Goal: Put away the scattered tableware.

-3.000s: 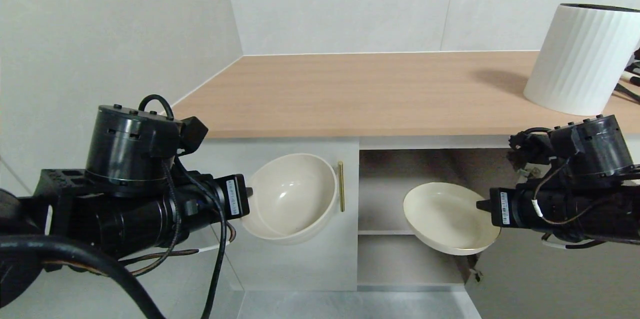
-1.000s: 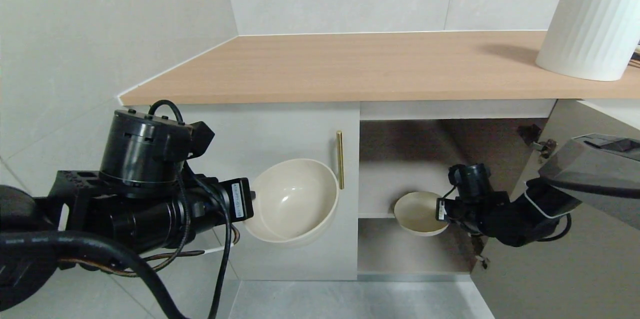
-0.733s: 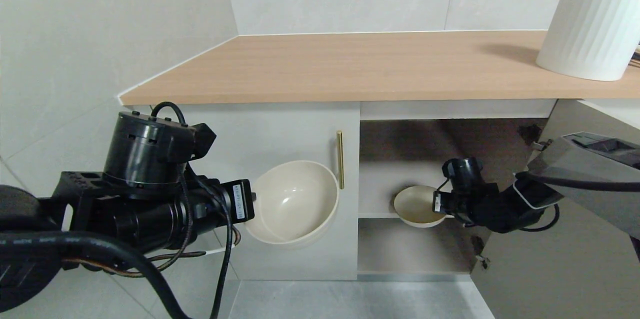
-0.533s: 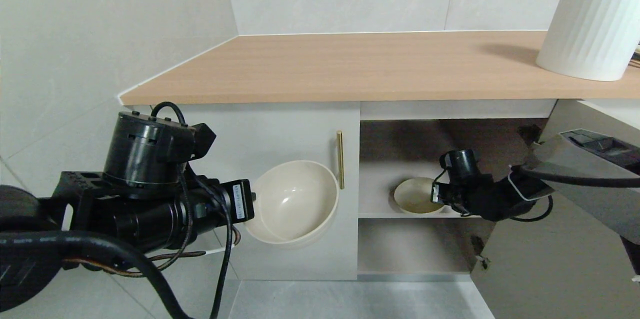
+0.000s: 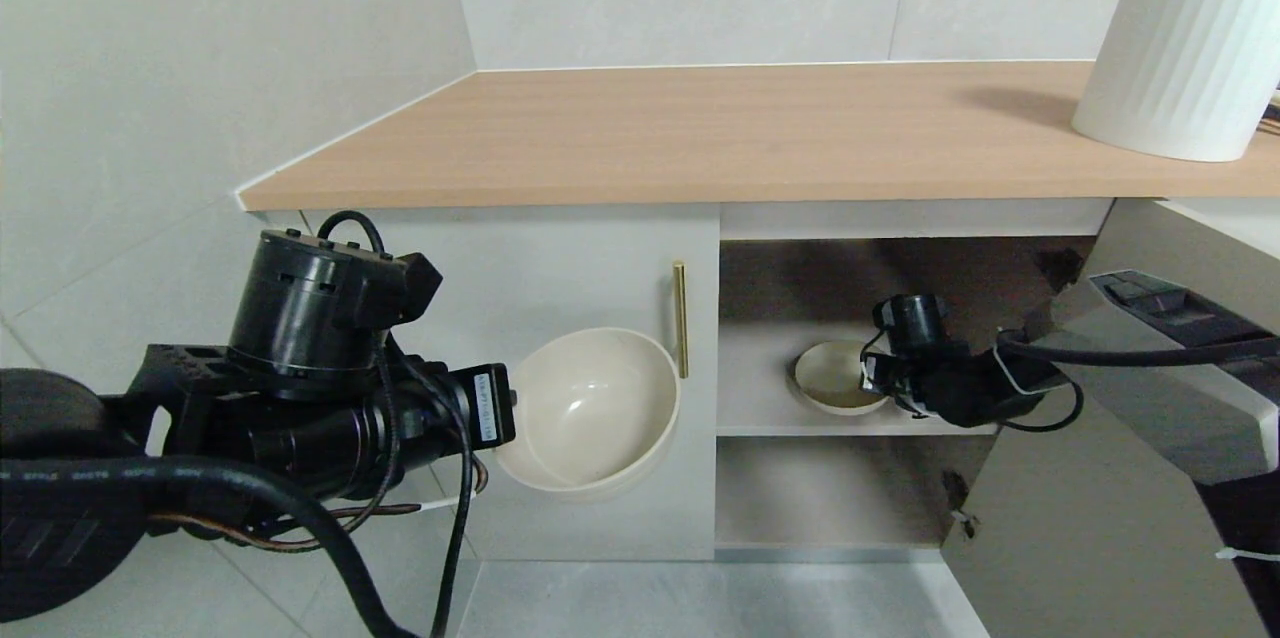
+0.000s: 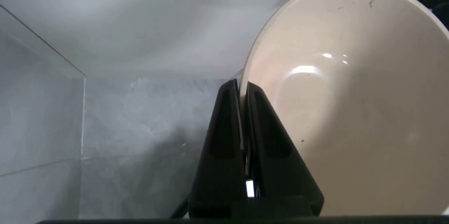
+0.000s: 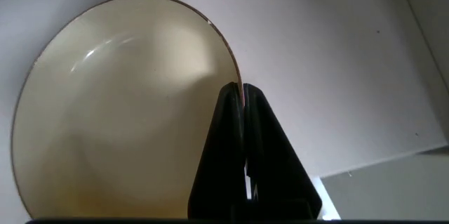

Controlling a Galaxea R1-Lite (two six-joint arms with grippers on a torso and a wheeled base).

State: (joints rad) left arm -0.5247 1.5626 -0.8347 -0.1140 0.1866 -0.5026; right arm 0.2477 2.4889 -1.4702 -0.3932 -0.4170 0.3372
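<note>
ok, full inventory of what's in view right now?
bowl: 1, cream, held by its rim before the closed cabinet door
shallow dish: 1, cream, inside the open compartment, at the upper shelf
countertop: 1, wood, above both
ribbed container: 1, white, on the countertop's right end
door handle: 1, gold, upright on the closed door
left gripper: 1, black, shut on the bowl's rim
right gripper: 1, black, shut on the dish's rim

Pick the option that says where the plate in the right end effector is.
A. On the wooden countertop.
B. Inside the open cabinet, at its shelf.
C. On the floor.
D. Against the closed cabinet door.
B: the right end effector grips the plate by its rim inside the open cabinet, at the shelf, below the countertop.
</note>
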